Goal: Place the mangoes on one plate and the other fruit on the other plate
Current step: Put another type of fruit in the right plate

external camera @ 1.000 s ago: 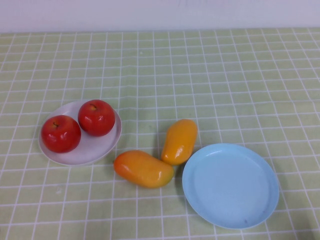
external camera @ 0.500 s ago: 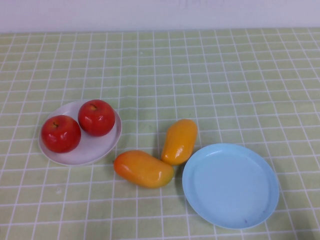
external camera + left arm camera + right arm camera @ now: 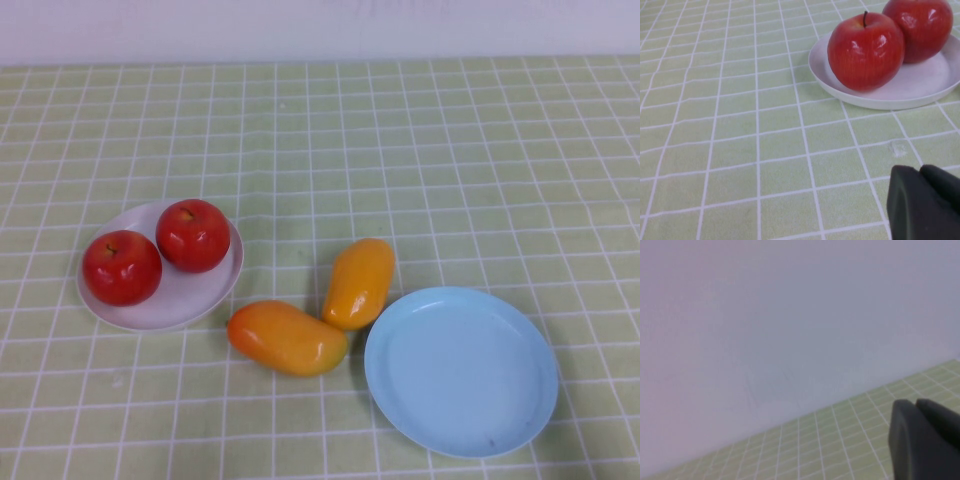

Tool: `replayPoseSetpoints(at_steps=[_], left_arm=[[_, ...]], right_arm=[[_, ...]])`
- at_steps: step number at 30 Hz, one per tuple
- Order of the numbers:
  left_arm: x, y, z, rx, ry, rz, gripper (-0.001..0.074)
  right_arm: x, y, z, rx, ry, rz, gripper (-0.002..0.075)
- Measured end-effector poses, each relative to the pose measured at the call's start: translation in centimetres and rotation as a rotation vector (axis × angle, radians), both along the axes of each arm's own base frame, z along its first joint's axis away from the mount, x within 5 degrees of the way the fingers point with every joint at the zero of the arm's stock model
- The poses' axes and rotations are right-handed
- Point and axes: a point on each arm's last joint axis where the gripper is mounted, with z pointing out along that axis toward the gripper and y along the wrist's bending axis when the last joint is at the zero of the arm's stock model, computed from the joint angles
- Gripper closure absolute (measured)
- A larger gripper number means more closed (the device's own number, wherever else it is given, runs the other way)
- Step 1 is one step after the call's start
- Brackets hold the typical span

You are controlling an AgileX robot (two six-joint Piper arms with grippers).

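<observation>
Two red apples (image 3: 121, 267) (image 3: 193, 235) sit together on the white plate (image 3: 190, 300) at the table's left. Two orange-yellow mangoes lie on the cloth near the middle, one (image 3: 286, 337) lying crosswise, the other (image 3: 359, 282) pointing away, their ends touching. The light blue plate (image 3: 461, 372) at the front right holds nothing. No arm shows in the high view. In the left wrist view my left gripper (image 3: 920, 172) is shut and holds nothing, a short way from the white plate (image 3: 920, 92) and its apples (image 3: 866, 51) (image 3: 925, 27). My right gripper (image 3: 915, 407) is shut, facing the wall.
A light green cloth with a white grid (image 3: 420, 160) covers the whole table. A pale wall (image 3: 320, 25) runs along the far edge. The nearer mango lies close to the blue plate's rim.
</observation>
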Motion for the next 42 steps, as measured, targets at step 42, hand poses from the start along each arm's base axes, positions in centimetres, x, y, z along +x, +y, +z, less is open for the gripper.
replayPoseSetpoints(at_steps=[42], left_arm=[[0.0,0.0,0.0,0.0,0.0,0.0,0.0733]], right_arm=[[12.2,10.0,6.4,-0.476,1.187,0.813,0.0743]])
